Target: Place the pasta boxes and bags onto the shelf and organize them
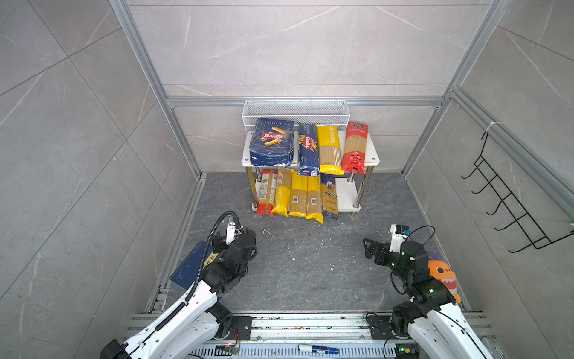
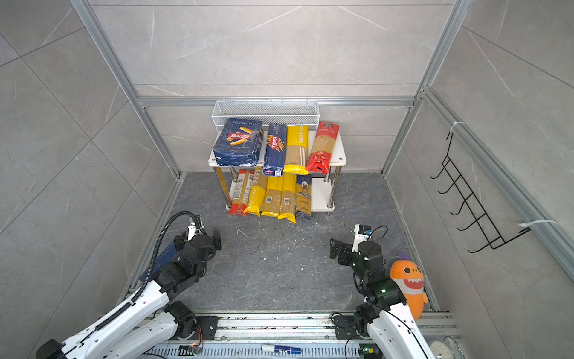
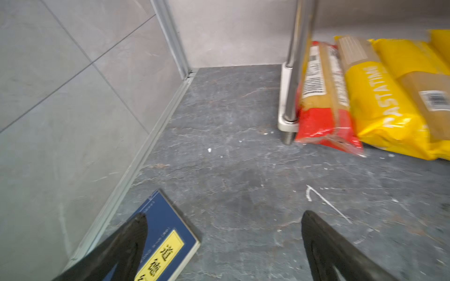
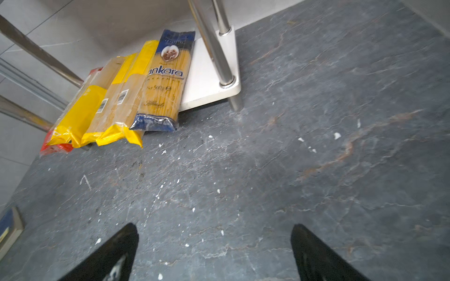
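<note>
A mesh basket [image 1: 295, 109] at the back wall, hook rack [image 1: 509, 202] on the side wall, plush [image 2: 407, 284] and book [image 3: 166, 219] on the floor.

Robot lab cell dressed up as a pantry corner, grey marble-look panels [image 1: 304, 46] in bare aluminium framing [image 1: 304, 101] behind the shelf [image 1: 373, 155], left arm [image 1: 186, 310] and right arm [image 1: 447, 320] bolted to a slotted rail [image 1: 310, 323] in front of it, black hook rack [image 1: 512, 202] tied on the wall to its right

On your white two-tier shelf [image 1: 374, 160], the top board holds, left to right, the wide dark blue Barilla box [image 1: 271, 141], narrow dark blue Barilla box [image 1: 308, 148], yellow plastic bag [image 1: 329, 149] and red plastic bag [image 1: 355, 147]; a row of five slim plastic bags [image 1: 298, 195] lies on the board below.
</note>
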You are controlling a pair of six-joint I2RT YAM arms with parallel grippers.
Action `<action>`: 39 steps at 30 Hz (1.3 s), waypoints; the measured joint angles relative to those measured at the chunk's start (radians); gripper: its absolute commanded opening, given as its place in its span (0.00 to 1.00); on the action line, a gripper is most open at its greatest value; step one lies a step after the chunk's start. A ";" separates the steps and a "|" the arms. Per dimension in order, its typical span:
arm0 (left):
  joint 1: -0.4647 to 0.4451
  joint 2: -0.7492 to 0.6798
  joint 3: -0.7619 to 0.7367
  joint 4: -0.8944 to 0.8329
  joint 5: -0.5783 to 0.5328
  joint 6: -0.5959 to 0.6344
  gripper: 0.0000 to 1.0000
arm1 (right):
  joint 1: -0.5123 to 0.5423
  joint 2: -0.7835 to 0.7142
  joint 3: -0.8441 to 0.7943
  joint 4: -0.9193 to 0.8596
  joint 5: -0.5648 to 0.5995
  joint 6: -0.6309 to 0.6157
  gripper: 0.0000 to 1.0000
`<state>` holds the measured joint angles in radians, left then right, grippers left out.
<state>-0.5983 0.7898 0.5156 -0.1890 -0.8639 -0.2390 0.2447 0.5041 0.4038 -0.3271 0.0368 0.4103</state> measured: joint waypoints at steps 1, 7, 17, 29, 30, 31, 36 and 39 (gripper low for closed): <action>0.032 0.006 -0.021 0.045 0.003 0.021 0.99 | 0.000 0.005 -0.001 0.013 0.017 -0.009 1.00; 0.266 0.097 -0.126 0.267 0.124 0.072 1.00 | 0.000 0.128 -0.022 0.165 0.112 -0.072 0.99; 0.390 0.377 -0.225 0.681 0.230 0.132 1.00 | 0.000 0.494 -0.026 0.472 0.306 -0.203 0.99; 0.414 0.587 -0.266 1.075 0.265 0.251 1.00 | -0.022 0.845 -0.023 0.861 0.326 -0.333 0.99; 0.415 0.615 -0.270 1.104 0.268 0.261 1.00 | -0.026 0.845 -0.020 0.865 0.326 -0.335 0.99; 0.415 0.642 -0.272 1.122 0.273 0.270 1.00 | -0.031 0.846 -0.014 0.870 0.326 -0.337 0.99; 0.420 0.673 -0.272 1.156 0.303 0.289 1.00 | -0.034 0.849 -0.005 0.910 0.317 -0.360 0.99; 0.441 0.673 -0.267 1.155 0.344 0.290 0.99 | -0.034 0.858 -0.039 1.026 0.312 -0.383 0.99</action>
<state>-0.1570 1.4628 0.2481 0.9661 -0.5201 0.0513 0.2108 1.3624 0.3649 0.6987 0.3485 0.0273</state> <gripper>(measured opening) 0.996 0.992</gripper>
